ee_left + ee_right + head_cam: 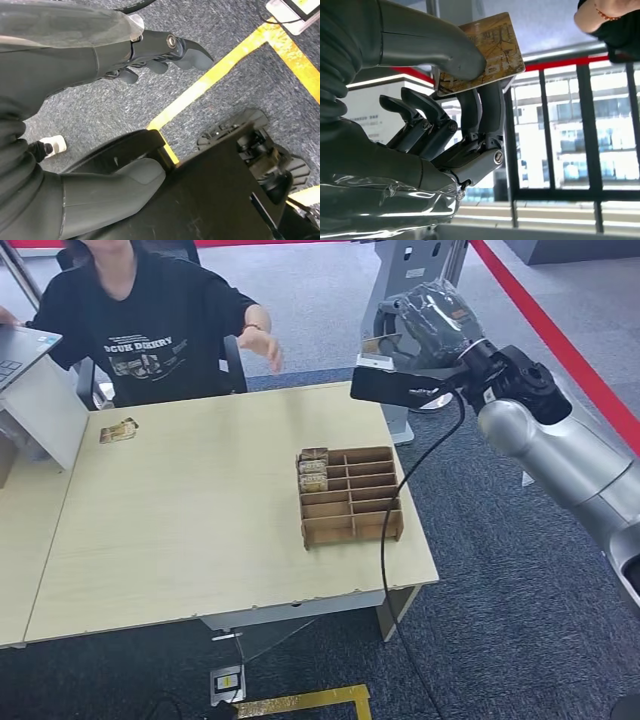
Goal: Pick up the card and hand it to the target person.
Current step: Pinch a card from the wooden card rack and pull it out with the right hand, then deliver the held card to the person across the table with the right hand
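My right hand (411,350) is raised over the table's far right corner, pinching a gold patterned card (491,52) between its thumb (444,50) and fingers (486,112). In the head view the card (377,386) looks like a small tan-brown piece at the fingertips. The person (151,320) in a black T-shirt sits behind the table, one hand (264,345) reaching out toward the card but apart from it. That hand's wrist (601,15) appears in the right wrist view. My left hand (162,50) hangs over the carpet with fingers apart, holding nothing.
A wooden divided box (351,495) with several cards in its left slots stands on the light wood table (196,530). Another card (118,430) lies near the far left edge. A laptop (23,350) stands at the left. Yellow floor tape (211,80) runs below my left hand.
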Controlling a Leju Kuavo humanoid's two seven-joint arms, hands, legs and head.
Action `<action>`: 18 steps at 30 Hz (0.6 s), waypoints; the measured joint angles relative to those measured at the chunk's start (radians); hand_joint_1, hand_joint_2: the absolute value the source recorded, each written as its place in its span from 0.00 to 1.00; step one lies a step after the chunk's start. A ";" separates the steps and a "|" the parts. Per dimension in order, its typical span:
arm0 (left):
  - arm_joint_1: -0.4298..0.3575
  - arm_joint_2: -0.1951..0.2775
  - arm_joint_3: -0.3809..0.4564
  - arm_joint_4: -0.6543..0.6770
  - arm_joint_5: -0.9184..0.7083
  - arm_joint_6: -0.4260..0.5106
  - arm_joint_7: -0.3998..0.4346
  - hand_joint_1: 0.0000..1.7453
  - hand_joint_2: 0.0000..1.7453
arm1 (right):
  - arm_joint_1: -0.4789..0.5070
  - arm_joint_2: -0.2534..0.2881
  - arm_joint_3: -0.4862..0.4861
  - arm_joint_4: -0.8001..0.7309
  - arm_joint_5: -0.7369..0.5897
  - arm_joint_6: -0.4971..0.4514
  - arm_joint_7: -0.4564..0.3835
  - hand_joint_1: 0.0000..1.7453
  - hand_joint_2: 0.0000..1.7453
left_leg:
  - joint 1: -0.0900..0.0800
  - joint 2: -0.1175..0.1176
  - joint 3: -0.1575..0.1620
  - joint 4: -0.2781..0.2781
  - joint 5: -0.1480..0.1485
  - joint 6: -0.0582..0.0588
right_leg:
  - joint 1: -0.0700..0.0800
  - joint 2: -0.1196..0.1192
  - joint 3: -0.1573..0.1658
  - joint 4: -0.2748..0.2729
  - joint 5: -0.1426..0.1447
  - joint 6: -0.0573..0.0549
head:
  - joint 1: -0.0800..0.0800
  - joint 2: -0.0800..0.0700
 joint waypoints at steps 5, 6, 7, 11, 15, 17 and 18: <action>-0.013 -0.008 -0.002 0.000 -0.003 0.003 0.002 0.00 1.00 | 0.072 0.096 -0.007 0.080 0.148 -0.296 0.047 1.00 1.00 | 0.000 0.000 0.000 0.000 0.000 0.000 | 0.000 0.000 0.000 0.001 0.000 0.000 | 0.000 0.000; -0.015 -0.009 -0.002 0.000 -0.002 0.006 0.003 0.00 1.00 | 0.078 0.123 -0.007 0.107 0.175 -0.344 0.055 1.00 1.00 | 0.000 0.000 0.000 -0.001 0.000 0.000 | 0.000 0.000 0.000 0.001 0.000 0.000 | 0.000 0.000; -0.017 -0.011 -0.003 0.000 -0.001 0.009 0.005 0.00 1.00 | 0.081 0.150 -0.006 0.137 0.196 -0.386 0.062 1.00 1.00 | 0.001 0.000 0.000 -0.001 0.000 0.000 | 0.000 0.000 0.000 0.001 0.000 0.000 | 0.000 0.000; -0.017 -0.014 -0.003 0.000 0.001 0.018 0.011 0.00 1.00 | 0.082 0.256 -0.006 0.265 0.233 -0.500 0.077 1.00 1.00 | 0.002 0.000 0.000 -0.001 0.001 -0.001 | 0.000 0.000 -0.001 0.002 0.000 0.000 | 0.000 0.000; -0.015 -0.016 -0.003 0.000 0.003 0.023 0.018 0.00 1.00 | 0.082 0.350 -0.005 0.392 0.266 -0.563 0.104 1.00 1.00 | 0.001 0.000 0.000 -0.001 0.001 -0.001 | 0.001 -0.001 -0.001 0.002 0.000 -0.001 | 0.000 0.000; -0.012 -0.016 -0.003 0.000 0.005 0.025 0.018 0.00 1.00 | 0.082 0.389 -0.004 0.450 0.278 -0.574 0.116 1.00 1.00 | 0.001 -0.001 0.000 -0.001 0.001 -0.001 | 0.001 -0.001 -0.001 0.002 -0.001 -0.001 | 0.000 0.000; -0.011 -0.016 -0.003 0.000 0.005 0.027 0.018 0.00 1.00 | 0.082 0.407 -0.004 0.478 0.286 -0.576 0.121 1.00 1.00 | 0.001 -0.001 0.000 -0.001 0.001 -0.001 | 0.001 -0.001 -0.001 0.001 -0.001 -0.001 | 0.000 0.000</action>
